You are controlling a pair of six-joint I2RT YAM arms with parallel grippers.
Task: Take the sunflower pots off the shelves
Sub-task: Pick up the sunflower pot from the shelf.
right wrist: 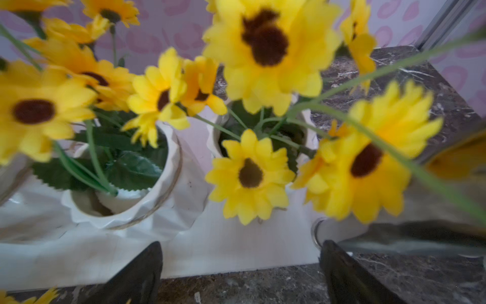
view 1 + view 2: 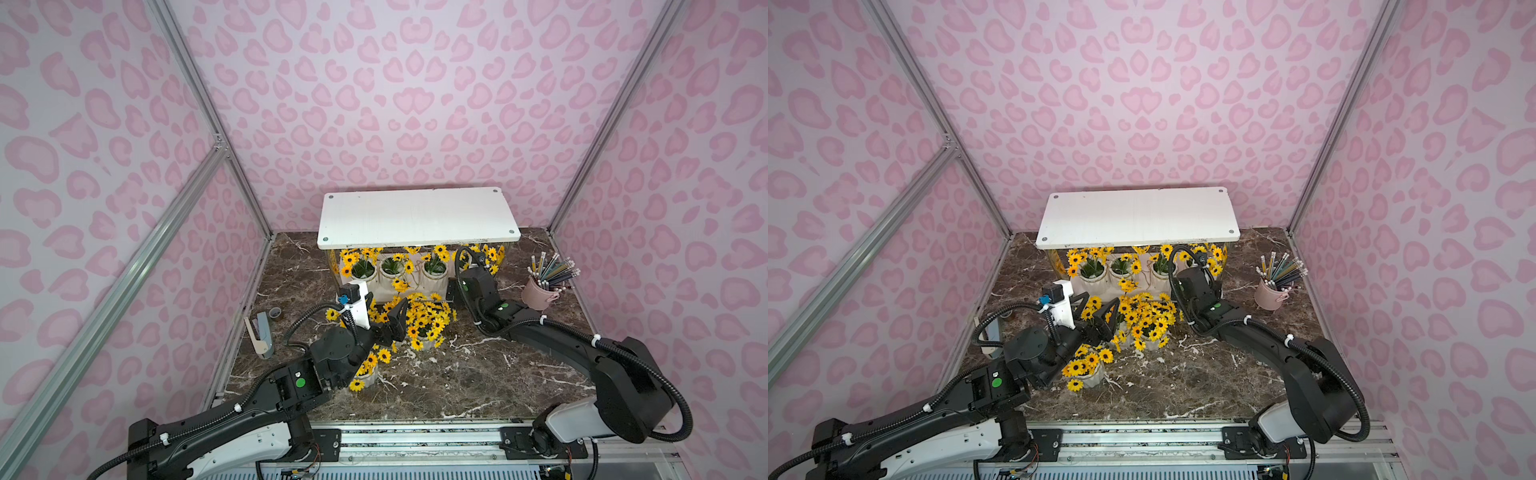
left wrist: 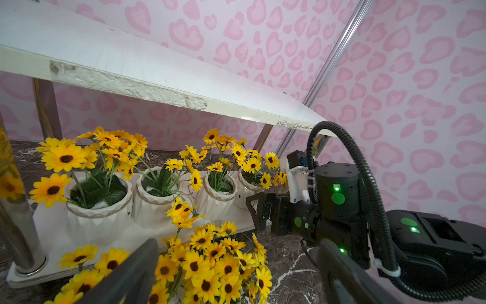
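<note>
Shelves: top tier bare. Lower tier carries row of four sunflower pots, so task judged part done.

Other pots stand clustered on table just before shelves, one further forward. All placed clear of rack.

Right gripper at right end of shelves' lower tier, jaws spread, nothing between. Likely lining up on end pot, though blur hides any contact.

Left gripper before shelves, over cluster, jaws apart, empty.
</note>
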